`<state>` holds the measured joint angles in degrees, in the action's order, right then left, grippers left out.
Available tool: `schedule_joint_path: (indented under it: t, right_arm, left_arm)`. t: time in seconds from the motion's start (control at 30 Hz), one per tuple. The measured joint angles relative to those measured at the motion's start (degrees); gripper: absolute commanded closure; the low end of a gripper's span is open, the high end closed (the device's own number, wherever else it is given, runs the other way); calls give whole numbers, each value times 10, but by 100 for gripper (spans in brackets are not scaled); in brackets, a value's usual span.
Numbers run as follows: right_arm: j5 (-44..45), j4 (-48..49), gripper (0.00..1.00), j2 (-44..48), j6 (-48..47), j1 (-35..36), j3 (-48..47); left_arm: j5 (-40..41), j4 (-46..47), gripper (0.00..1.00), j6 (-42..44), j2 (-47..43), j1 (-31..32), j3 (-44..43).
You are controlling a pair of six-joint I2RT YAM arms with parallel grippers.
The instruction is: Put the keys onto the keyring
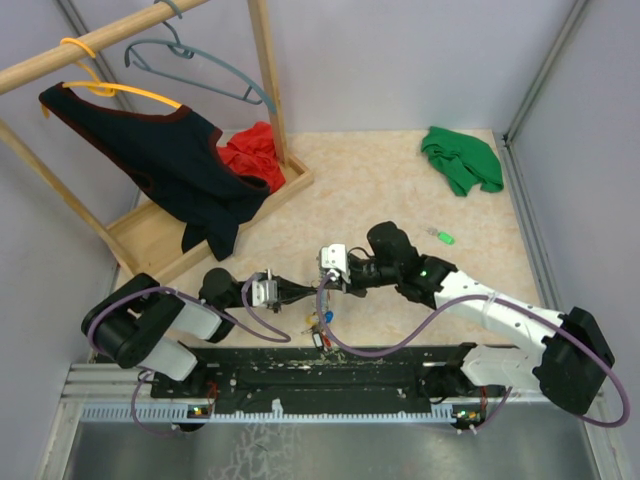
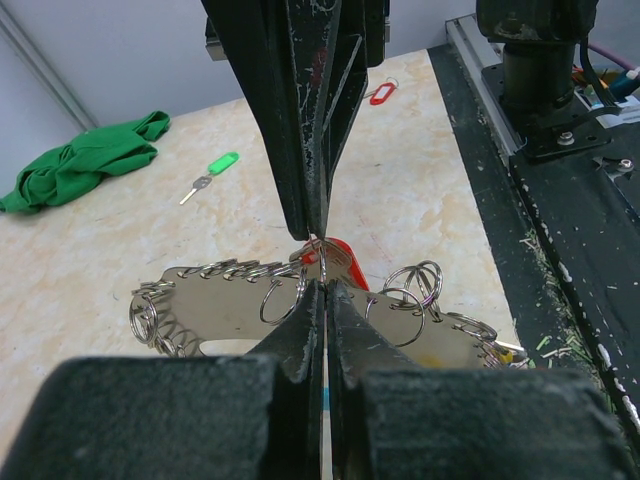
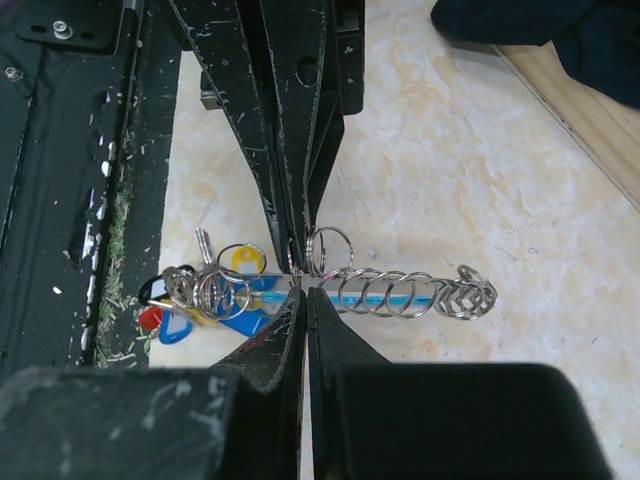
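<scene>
The keyring [image 3: 400, 291], a flat silvery plate strung with many wire rings and a light-blue strip, hangs well above the table between both grippers. Its blue, yellow and red tags [image 3: 205, 297] cluster at one end and show in the top view as the tag cluster [image 1: 321, 320]. My left gripper [image 2: 323, 284] is shut, pinching a thin ring at the keyring's edge [image 2: 225, 305]. My right gripper [image 3: 303, 292] is shut on the same spot from the opposite side, tip to tip with the left gripper [image 1: 312, 293]. A green-headed key [image 2: 214, 166] lies loose on the table, also seen as the green key [image 1: 443, 237]. A red-headed key [image 2: 382, 93] lies near the black rail.
A green cloth [image 1: 460, 160] lies at the back right. A wooden clothes rack [image 1: 215, 215] with a dark garment and a red cloth stands at the back left. The black base rail [image 1: 330, 365] runs along the near edge, close under the keyring.
</scene>
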<state>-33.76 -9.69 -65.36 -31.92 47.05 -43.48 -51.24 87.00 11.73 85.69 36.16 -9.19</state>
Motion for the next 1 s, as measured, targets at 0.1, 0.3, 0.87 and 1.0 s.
schedule_joint_path:
  t: [0.1,0.3,0.87,1.0]
  right_arm:
    - [0,4,100,0,0,0,1]
    - [0,9,100,0,0,0,8]
    - [-2,39,100,20,14,0,30]
    - [12,43,100,30,36,0,34]
  left_arm:
    - [0,0,100,-2,-1,0,0]
    - [0,0,100,-5,-2,0,0]
    - [10,0,100,-15,-4,0,0]
    - [19,0,100,-15,-6,0,0]
